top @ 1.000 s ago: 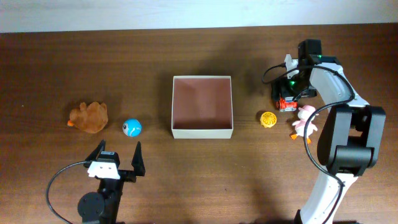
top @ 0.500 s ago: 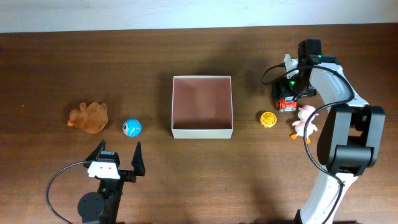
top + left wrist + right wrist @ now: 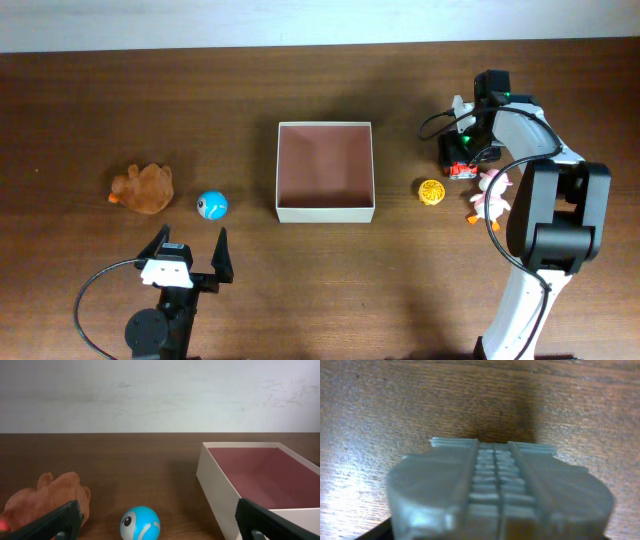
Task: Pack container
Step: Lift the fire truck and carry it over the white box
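Right arm (image 3: pixel 548 200), right of frame: white rounded links, black joint housings, black wrist block, small green light (image 3: pixel 466 126), thin black cable (image 3: pixel 491 212) alongside. Left arm (image 3: pixel 152 328), lower left: black round base, white wrist plate (image 3: pixel 165 268), two black tapered fingers (image 3: pixel 220 250), black cable loop (image 3: pixel 79 300).

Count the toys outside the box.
5: brown plush and blue ball left of the container; yellow ball, pink toy and a red toy, partly hidden under the right gripper, to its right.

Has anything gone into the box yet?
No, from overhead the box shows only its bare pinkish-brown floor, with nothing lying inside its walls.
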Tool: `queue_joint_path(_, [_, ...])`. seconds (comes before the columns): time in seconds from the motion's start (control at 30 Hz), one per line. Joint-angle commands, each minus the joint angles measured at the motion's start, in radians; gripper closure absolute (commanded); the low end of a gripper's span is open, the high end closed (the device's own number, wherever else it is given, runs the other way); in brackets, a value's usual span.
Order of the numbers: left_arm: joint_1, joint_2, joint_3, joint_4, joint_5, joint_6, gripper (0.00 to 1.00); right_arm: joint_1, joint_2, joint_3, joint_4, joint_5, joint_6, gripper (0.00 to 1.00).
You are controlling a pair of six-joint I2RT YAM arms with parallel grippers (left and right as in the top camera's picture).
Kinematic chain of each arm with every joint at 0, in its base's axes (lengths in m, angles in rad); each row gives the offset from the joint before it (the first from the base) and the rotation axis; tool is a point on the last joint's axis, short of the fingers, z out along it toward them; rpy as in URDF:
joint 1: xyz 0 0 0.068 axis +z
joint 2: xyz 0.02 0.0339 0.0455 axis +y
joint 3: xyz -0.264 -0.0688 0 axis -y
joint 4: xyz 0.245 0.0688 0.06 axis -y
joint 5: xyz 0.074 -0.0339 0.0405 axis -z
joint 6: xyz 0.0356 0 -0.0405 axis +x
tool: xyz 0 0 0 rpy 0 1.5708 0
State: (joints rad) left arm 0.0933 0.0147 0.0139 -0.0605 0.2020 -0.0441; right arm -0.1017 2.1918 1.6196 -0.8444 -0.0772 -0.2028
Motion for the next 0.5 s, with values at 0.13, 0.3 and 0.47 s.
queue_joint_path(0.13, [0.007,-0.010,-0.005,-0.002,-0.007,0.015,0.00,-0.003,0.014,0.005,0.000,0.011,0.002,0.42])
queue_joint_path(0.3, [0.007,-0.010,-0.005,-0.002,-0.007,0.015,0.00,-0.003,0.014,0.052,-0.031,0.010,0.028,0.47])
queue_joint_path(0.47, [0.007,-0.010,-0.005,-0.002,-0.007,0.015,0.00,-0.003,0.013,0.146,-0.111,0.010,0.028,0.47])
